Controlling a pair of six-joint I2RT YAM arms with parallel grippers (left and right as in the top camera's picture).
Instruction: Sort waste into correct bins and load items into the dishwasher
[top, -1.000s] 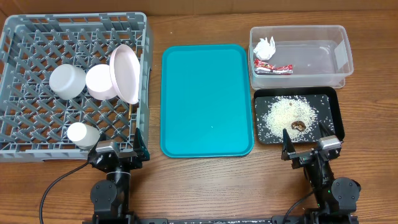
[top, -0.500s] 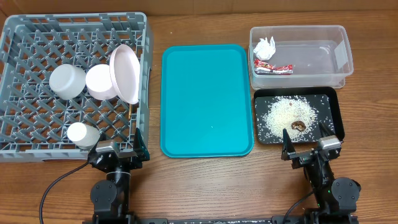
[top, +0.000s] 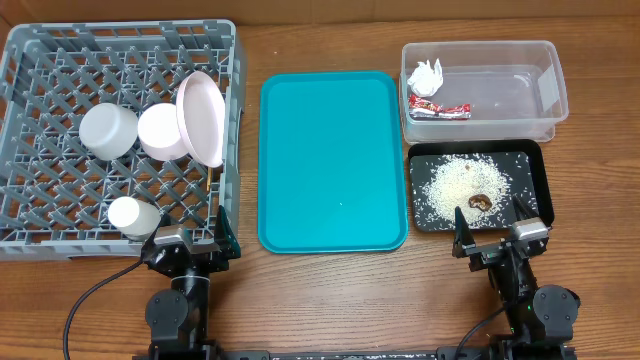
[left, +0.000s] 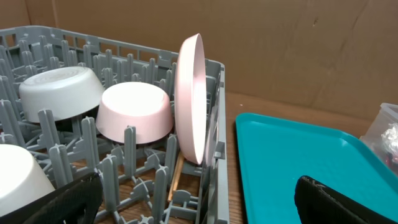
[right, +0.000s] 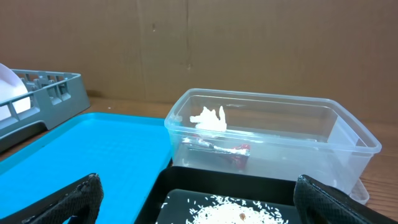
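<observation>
I am holding my left fingers and my right fingers spread wide apart, both pointing forward.

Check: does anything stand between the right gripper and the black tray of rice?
Nothing visible does. The right gripper, jaws open, sits at the near edge of the black tray, and the rice lies just ahead, uncovered.

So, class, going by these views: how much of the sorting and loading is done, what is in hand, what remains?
Looks done: plate, two bowls, cup and chopsticks sit in the rack; tissue and wrapper lie in the clear tub; rice lies in the black tray. In hand: nothing, left gripper and right gripper are open. Left: seemingly nothing; no item shows on the teal tray.
</observation>
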